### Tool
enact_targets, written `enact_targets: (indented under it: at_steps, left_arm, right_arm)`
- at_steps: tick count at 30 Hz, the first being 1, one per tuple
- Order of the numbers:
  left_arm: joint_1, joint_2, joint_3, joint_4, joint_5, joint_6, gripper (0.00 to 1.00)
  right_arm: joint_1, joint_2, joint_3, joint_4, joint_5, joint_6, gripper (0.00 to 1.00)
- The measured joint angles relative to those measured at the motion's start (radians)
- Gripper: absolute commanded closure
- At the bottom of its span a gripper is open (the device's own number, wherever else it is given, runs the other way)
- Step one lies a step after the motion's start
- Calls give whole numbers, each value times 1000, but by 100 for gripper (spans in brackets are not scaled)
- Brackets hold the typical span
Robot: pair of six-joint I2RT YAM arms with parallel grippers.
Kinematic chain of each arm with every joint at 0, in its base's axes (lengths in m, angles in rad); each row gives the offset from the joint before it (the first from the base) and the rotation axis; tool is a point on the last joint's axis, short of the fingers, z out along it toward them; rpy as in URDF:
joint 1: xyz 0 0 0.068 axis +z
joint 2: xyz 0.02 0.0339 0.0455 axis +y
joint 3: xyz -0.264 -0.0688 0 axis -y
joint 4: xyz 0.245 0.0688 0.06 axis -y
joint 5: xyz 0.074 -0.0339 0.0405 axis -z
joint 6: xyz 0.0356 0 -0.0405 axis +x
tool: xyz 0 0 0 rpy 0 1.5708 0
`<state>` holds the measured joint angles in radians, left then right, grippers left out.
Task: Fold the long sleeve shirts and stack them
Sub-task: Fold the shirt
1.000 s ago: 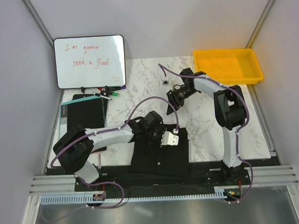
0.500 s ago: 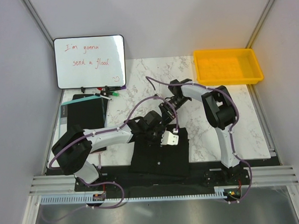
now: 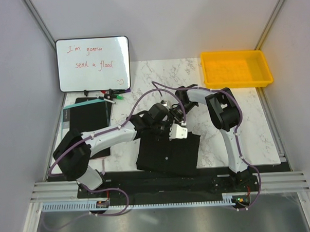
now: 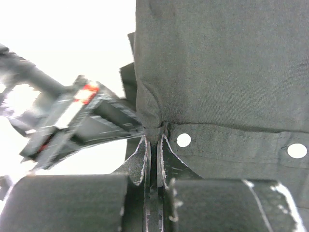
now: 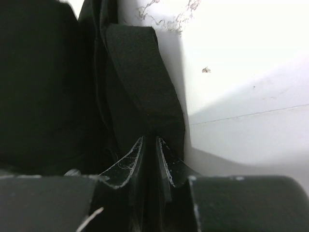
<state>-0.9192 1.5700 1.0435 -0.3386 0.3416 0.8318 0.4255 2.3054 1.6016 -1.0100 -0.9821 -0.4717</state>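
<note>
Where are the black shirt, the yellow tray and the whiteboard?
black shirt [image 3: 167, 156]: top view, on the middle of the folded cloth.
yellow tray [image 3: 238, 84]: top view, on its near wall.
whiteboard [image 3: 94, 77]: top view, on its white writing face.

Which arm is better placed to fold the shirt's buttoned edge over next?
Left, probably. The left tool is shut on the shirt right at its buttoned strip, beside a pale button; the right tool pinches only a plain fold of cloth.
</note>
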Motion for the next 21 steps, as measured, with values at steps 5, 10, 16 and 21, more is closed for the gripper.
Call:
enact_targets:
  at_steps: [5,10,16,21]
  left_arm:
    - [44,21,51,2,0,27,98]
    - [76,74,55,4,-1,53,98]
    - [89,90,43,24,-8,70,98]
    - [92,98,35,50,-26,76,96]
  right_arm:
    - [0,0,0,0,0,-1,78]
    - [0,0,0,0,0,-1,78]
    - [0,0,1,-1,3,-1,77]
    - [2,0,15,-10,13,-1,72]
